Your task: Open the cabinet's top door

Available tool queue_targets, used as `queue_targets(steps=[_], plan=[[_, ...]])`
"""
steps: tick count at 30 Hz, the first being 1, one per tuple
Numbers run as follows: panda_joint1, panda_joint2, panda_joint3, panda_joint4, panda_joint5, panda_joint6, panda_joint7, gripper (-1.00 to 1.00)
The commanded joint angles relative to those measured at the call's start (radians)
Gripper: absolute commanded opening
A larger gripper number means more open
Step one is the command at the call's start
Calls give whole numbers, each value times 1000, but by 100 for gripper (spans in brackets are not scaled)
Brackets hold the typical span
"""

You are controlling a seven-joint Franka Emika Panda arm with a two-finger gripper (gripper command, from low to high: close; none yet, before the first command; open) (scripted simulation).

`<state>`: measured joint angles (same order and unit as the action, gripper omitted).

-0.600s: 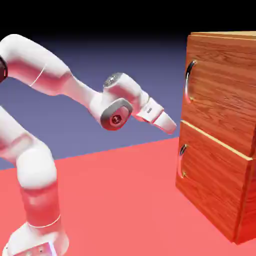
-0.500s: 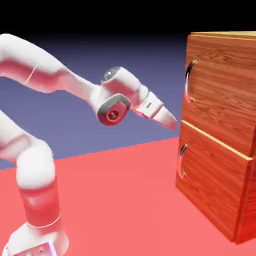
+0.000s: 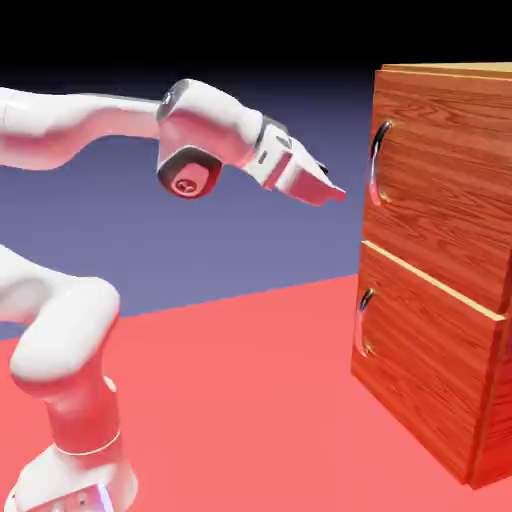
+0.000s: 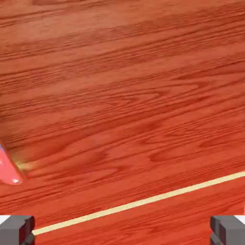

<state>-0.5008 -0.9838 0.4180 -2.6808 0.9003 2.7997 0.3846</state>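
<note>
The cabinet (image 3: 440, 300) stands at the exterior view's right, a tall reddish-brown wood-grain box. Its top door (image 3: 450, 180) is shut, with a long curved silver handle (image 3: 376, 160) on its left edge. My gripper (image 3: 335, 190) hovers just left of that handle, at its height, a short gap away and touching nothing. In the hand view the top door (image 4: 119, 95) fills the picture. My gripper (image 4: 122, 232) is open: its grey fingertips (image 4: 16, 229) sit far apart with nothing between them.
A pale trim strip (image 4: 143, 202) slants across the lower hand view, above the lower panel (image 3: 420, 380), which has a small handle (image 3: 365, 322). A shiny red-tinted rounded tip (image 4: 7, 170) shows at the hand view's left edge. The red table (image 3: 250, 400) spreads below the arm.
The arm has lifted the hand from the height of the seam between the two panels up to the top door's handle. It now sits slightly farther from the cabinet. The jaws stayed wide.
</note>
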Motion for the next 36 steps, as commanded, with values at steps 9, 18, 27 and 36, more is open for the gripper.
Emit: queue_targets(steps=[9, 18, 27, 36], plan=[[-223, -180, 182, 56, 392, -103, -155, 0], [-446, -360, 364, 112, 783, -206, -310, 0], [-669, -540, 545, 169, 1174, -310, -465, 0], [-884, -713, 720, 223, 1552, -409, -614, 0]])
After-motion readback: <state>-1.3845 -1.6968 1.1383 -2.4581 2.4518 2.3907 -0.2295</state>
